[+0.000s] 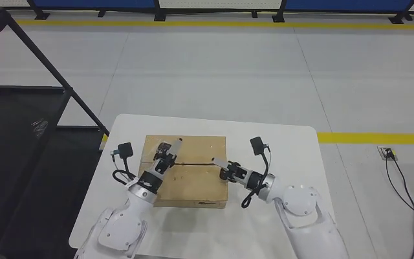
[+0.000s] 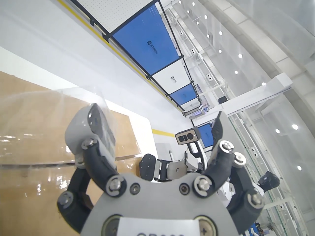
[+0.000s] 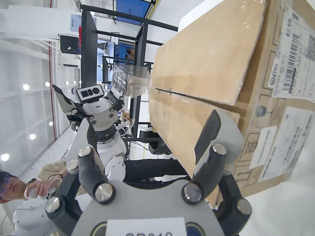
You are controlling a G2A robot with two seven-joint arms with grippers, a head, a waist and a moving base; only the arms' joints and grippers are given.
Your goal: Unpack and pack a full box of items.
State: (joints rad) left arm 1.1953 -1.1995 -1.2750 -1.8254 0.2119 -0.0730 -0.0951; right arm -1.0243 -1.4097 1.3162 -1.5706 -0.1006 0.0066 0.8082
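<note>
Your box sits shut mid-table. From above, the left gripper and right gripper hover over its seam. The wrist views show both spread wide, grasping nothing. The right wrist view also shows clear tape peeled up from the seam at a left finger.

Closed brown cardboard box lies flat, top flaps meeting midway.

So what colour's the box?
Brown cardboard box, white labels on one side. Right wrist view shows it best.
</note>
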